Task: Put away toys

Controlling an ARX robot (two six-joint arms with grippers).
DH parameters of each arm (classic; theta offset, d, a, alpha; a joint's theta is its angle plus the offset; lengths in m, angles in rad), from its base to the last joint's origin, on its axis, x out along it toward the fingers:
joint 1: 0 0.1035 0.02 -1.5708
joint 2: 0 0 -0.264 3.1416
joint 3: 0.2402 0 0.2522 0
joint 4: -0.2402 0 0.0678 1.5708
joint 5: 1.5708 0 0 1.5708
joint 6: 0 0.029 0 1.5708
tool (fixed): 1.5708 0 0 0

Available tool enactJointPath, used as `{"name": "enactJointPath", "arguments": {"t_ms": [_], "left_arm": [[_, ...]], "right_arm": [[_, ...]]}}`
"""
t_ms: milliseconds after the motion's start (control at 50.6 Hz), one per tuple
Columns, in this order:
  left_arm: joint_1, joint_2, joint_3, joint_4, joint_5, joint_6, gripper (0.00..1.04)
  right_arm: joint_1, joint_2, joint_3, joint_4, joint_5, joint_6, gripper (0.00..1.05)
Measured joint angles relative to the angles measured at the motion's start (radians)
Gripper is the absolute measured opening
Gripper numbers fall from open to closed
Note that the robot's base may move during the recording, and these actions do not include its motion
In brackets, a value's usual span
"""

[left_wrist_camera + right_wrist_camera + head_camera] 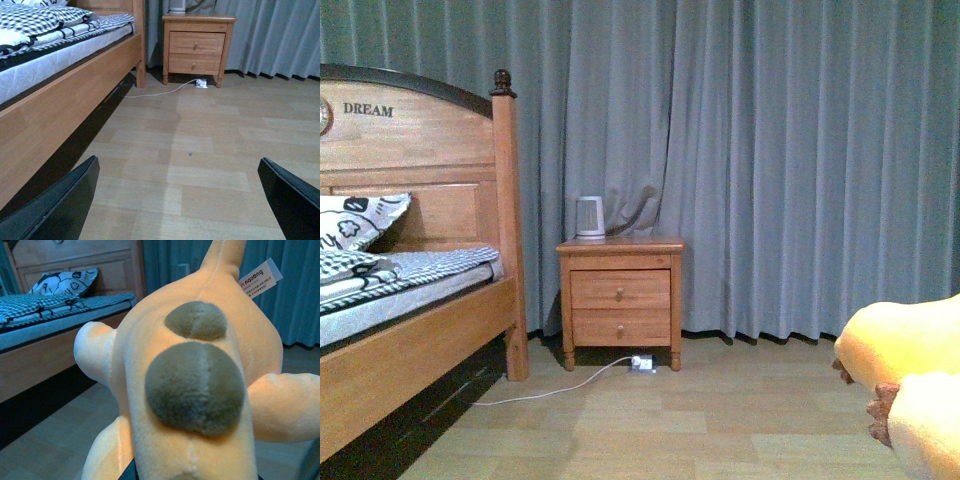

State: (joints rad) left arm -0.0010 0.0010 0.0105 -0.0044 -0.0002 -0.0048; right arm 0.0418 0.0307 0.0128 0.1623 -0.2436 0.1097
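Losing the plush toy (135, 340) partway is my main worry. It is fat and soft, and it bulges right up against my right wrist camera. It hides my right gripper (220, 474) so fully that I cannot tell whether those jaws pinch it firmly, loosely or at all. If the hold is only on a fold of pile, I judge a quick swing could let it slump to the floor (210, 130). Blocked sight is the second risk: steering by that wrist, I could knock the bed (410, 350) or the nightstand (620, 290). A white cable (550, 388) lies on the boards near the nightstand, and a dangling limb might snag it. My left gripper (177, 160) hangs over bare floor with its jaws spread wide and holding nothing, so it offers no support.

The toy is at my right, off the floor as far as I can see, and well apart from the bed. It is orange-yellow and plump, with stubby limbs, two round grey-brown bumps (196, 387) along a seam, brown claws (883, 410) and a white label (257, 277).
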Motion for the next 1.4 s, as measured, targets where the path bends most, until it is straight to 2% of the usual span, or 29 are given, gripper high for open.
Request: {"name": "enactJointPath", "arguments": {"t_ms": [1404], "left_arm": [[0.000,0.000,0.000,0.000,0.000,0.000,0.99]], "right_arm": [[0.000,0.000,0.000,0.000,0.000,0.000,0.07]]}}
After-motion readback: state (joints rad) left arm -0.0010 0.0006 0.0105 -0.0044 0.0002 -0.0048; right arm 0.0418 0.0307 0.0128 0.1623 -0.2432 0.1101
